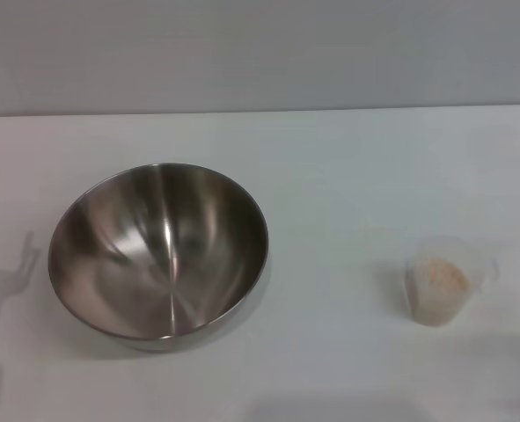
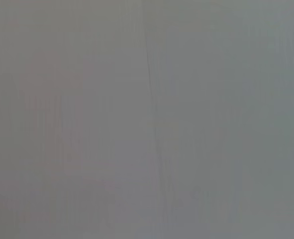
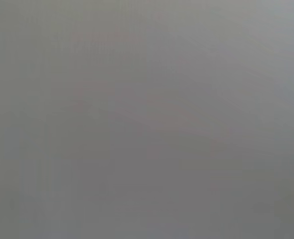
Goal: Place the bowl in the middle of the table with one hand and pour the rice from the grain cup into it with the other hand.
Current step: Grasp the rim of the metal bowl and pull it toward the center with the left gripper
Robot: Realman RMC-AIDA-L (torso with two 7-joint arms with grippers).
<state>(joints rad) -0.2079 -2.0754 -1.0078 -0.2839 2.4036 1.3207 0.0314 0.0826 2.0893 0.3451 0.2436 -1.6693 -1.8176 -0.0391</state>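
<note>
The bowl (image 1: pixel 158 251) is seen lower left on the table (image 1: pixel 347 176), off-centre; the grain cup (image 1: pixel 439 283), holding rice (image 1: pixel 435 274), is parked lower right. Neither gripper is shown, so finger state cannot be told.

1. You're looking at a metal bowl (image 1: pixel 158 251): shiny brushed steel inside, throwing soft streaky reflections, with a thin smooth rim.
2. The table (image 1: pixel 347 176) under it is reading as plain white, smooth and matte, not glaring anywhere.
3. The grain cup (image 1: pixel 444 280) is looking like cloudy translucent plastic.
4. The rice (image 1: pixel 437 274) showing through it is looking pale beige, loose and grainy.
</note>
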